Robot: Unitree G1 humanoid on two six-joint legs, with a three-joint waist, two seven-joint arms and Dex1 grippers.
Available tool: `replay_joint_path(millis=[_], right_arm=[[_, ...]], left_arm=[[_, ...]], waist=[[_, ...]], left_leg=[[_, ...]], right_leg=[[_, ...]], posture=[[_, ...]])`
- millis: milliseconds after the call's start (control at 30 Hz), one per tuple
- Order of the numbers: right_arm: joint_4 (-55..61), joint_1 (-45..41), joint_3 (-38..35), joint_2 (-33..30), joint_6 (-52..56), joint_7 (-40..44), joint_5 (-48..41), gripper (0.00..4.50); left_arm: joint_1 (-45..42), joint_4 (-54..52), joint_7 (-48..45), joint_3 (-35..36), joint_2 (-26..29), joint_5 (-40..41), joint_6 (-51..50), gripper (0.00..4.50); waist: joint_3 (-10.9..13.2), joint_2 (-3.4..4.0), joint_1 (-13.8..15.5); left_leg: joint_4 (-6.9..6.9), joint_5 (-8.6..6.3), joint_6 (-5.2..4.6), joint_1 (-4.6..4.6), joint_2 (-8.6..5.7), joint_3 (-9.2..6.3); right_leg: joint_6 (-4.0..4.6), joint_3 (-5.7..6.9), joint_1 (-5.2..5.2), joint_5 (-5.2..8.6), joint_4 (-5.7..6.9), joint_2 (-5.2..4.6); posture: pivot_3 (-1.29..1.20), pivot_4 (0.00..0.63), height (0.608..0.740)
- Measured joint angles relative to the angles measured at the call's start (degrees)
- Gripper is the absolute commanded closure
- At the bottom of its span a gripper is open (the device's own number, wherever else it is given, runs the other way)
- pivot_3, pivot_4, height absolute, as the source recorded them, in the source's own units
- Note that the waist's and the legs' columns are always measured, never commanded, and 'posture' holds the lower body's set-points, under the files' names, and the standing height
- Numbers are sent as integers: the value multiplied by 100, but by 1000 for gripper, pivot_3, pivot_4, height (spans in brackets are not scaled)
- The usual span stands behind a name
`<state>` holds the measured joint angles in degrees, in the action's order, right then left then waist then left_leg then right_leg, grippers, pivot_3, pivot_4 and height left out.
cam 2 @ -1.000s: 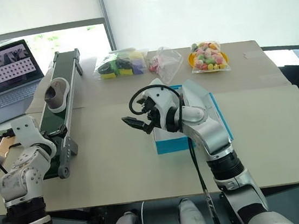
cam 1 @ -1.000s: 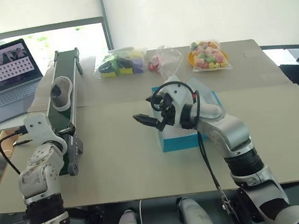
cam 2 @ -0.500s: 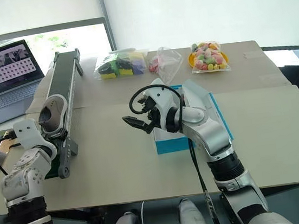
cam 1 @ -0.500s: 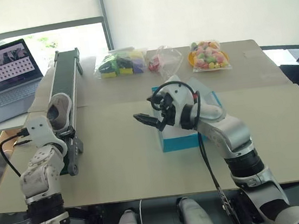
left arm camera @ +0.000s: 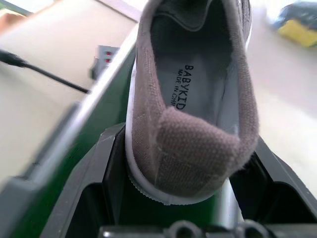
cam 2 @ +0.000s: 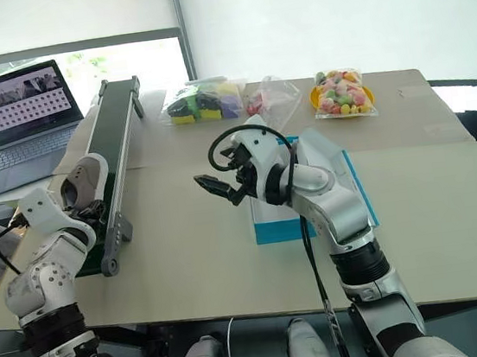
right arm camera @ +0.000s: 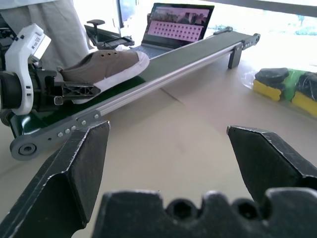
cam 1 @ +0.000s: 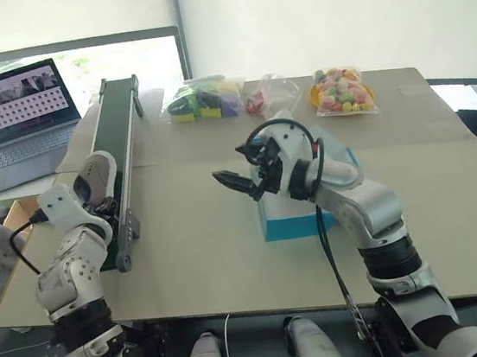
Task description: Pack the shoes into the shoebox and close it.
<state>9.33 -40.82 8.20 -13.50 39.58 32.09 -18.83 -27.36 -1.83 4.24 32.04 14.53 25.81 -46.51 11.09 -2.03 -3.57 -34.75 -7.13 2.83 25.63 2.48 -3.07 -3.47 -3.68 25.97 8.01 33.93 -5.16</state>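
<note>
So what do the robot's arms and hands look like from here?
Both arms are built from silver-grey rounded segments with black joints. Each hand carries two black fingers: the right hand has a black cable looping over its wrist and trailing down the forearm, and the left hand sits behind a white boxy wrist block with a thin black cable plugged in.

A grey canvas sneaker (cam 2: 82,178) sits on the near end of the long green conveyor belt (cam 2: 115,133) at the table's (cam 2: 433,207) left. An open grey laptop (cam 2: 18,118) stands left of the belt. The blue cardboard shoebox (cam 2: 270,225) lies mid-table. Three clear snack bags (cam 2: 203,100) line the far edge.
</note>
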Motion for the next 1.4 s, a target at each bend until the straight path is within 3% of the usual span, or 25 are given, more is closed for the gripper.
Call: replay_joint_path(millis=[167,333,433,567,867,1400], right_arm=[[-45,-117,-323,215,317,-265,-220,0],[-325,-635,-2273,1348,2148,-1587,-1903,0],[-343,-943,-3229,1703,3116,-2256,-2966,0],[-384,-1014,-3845,1855,4015,-3205,-3926,0],[-395,-878,-3799,1863,4472,-4279,-4381,0],[-1568,-769,-3107,1864,3274,-3978,-4248,0]], left_arm=[[162,-823,-470,-367,-135,252,352,1956],[852,-1938,-897,-1042,-412,741,295,1956],[1117,-2198,-913,-1216,-415,851,129,1956],[1219,-2386,-911,-1472,-418,1019,-24,1956],[1111,-2392,-978,-1733,-412,1261,-28,1956],[1004,-2430,-1268,-1974,-290,1718,-41,1956]], waist=[[-1,-2,-11],[-1,-2,-36],[-1,-2,-43],[-1,-1,-43],[0,-1,-55],[0,0,-61]], left_leg=[[-2,4,1,3,4,1],[-8,15,-13,4,11,2],[-7,12,-10,4,20,0],[-7,8,-4,15,21,0],[-8,33,-44,24,21,0],[-8,36,-49,32,21,0]], right_leg=[[-1,-1,5,1,3,4],[-1,-3,5,1,7,9],[1,-3,4,1,5,18],[1,-3,3,1,-10,18],[1,-2,5,1,-25,19],[1,-2,5,1,-32,19]], posture=[[0,150,740],[0,150,740],[0,150,740],[0,150,740],[0,150,740],[0,150,740]])
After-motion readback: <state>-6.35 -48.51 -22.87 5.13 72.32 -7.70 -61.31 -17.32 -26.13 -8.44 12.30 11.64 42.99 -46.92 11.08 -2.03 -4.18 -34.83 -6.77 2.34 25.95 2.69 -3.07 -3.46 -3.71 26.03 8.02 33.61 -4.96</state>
